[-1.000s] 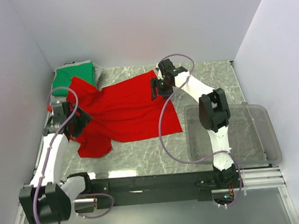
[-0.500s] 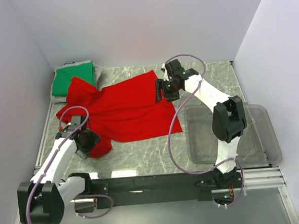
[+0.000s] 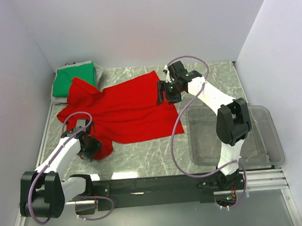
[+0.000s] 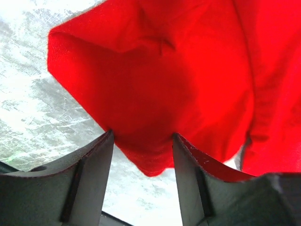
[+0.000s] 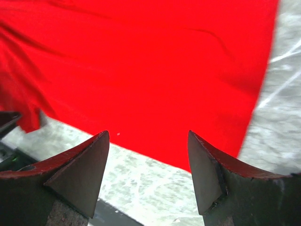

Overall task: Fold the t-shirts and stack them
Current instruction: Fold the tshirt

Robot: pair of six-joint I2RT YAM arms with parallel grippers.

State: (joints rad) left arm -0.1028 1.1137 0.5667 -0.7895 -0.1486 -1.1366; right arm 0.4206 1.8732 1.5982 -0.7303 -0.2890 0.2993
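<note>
At back left, red shirt (image 3: 125, 108) overlaps green shirt (image 3: 73, 78).

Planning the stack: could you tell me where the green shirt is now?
In the top view, the green shirt sits in the far-left corner, against the red shirt.

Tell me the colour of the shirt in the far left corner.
The shirt is plain bright green, best seen in the top external view.
</note>
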